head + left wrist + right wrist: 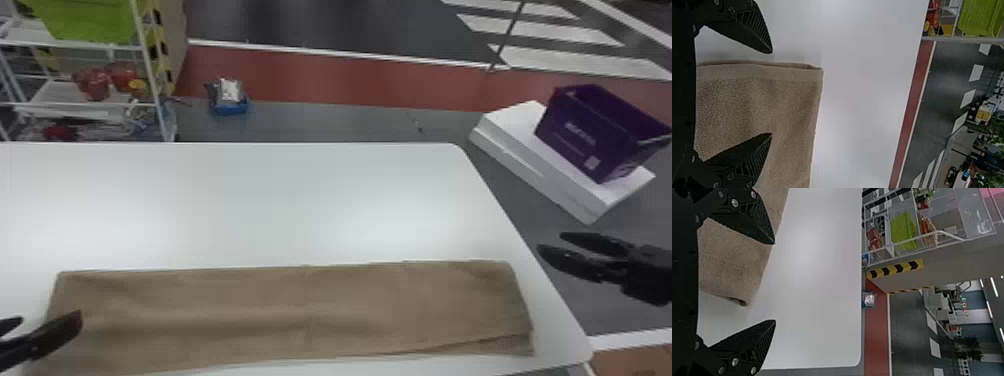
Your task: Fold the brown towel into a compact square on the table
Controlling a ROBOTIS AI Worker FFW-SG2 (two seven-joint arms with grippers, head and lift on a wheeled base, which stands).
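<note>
Folding part-done, likely: long brown terrycloth towel [300, 310] flat on white table [275, 205]. Black two-fingered left gripper [770, 93], right gripper [774, 281] gape wide, empty. Next: fold a short end inward.

Head view: brown towel [300, 310] cut off at near-left corner by bottom edge; left gripper [51, 316] by left edge.

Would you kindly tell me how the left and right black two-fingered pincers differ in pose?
In the head view, the left pincer overlaps the brown cloth towel; the right pincer appears beyond the white table. The left pincer points rightward, the right pincer leftward. Both are open.
</note>
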